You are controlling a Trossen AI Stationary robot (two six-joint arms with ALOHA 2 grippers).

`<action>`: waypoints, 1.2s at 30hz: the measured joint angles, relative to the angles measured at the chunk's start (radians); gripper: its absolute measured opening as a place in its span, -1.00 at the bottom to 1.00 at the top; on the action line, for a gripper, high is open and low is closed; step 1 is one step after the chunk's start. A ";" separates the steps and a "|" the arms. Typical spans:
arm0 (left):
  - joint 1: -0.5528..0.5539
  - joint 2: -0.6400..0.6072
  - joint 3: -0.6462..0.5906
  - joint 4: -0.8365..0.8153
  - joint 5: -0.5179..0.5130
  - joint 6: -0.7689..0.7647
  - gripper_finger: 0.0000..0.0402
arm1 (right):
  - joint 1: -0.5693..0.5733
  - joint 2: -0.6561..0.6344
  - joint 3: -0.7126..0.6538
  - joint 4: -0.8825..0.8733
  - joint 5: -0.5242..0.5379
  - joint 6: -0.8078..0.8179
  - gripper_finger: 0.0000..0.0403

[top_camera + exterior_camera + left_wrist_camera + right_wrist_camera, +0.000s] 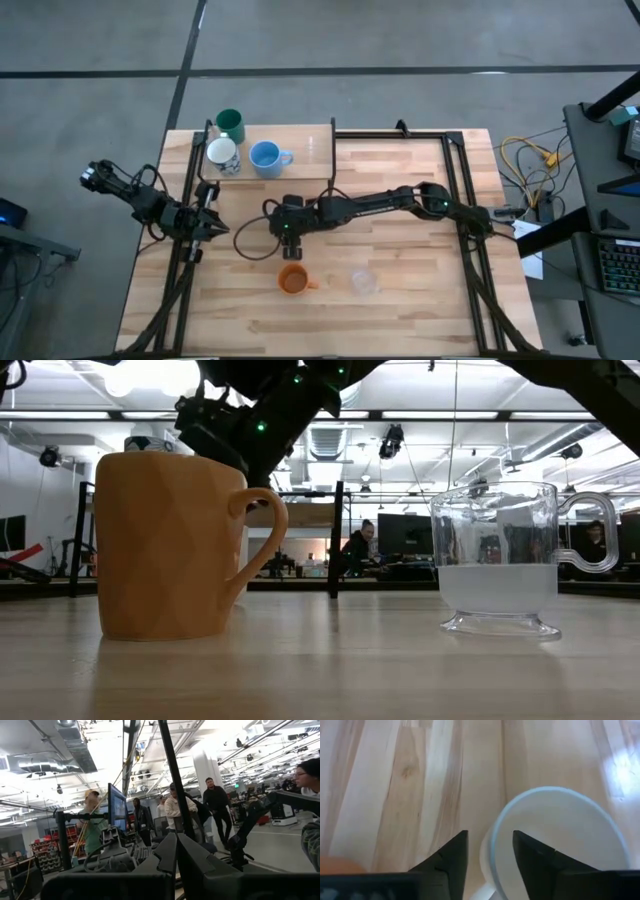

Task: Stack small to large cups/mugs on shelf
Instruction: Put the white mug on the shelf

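1. Orange mug (170, 545) stood closest in the low view, with the clear cup (497, 560) at its 3 o'clock, both on the table (420, 300)
2. Right gripper (288, 236) hung at 12 o'clock of the orange mug, at the rim of a pale cup (560, 835); whether it was clamped could not be told
3. Green cup (230, 123), white mug (222, 154) and blue cup (265, 157) sat on the shelf (310, 165) at the table's 11 o'clock
4. Left gripper (212, 226), fingers together, waited at 9 o'clock

The surface (400, 300) is pale butcher-block wood with a smooth satin look. Orange mug (170, 545) looks matte and faceted, clear cup (497, 560) is glossy see-through plastic or glass.
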 joint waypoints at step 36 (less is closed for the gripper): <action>0.000 0.001 0.000 -0.002 0.000 0.000 -1.00 | 0.011 -0.006 0.209 -0.244 -0.062 -0.084 -0.95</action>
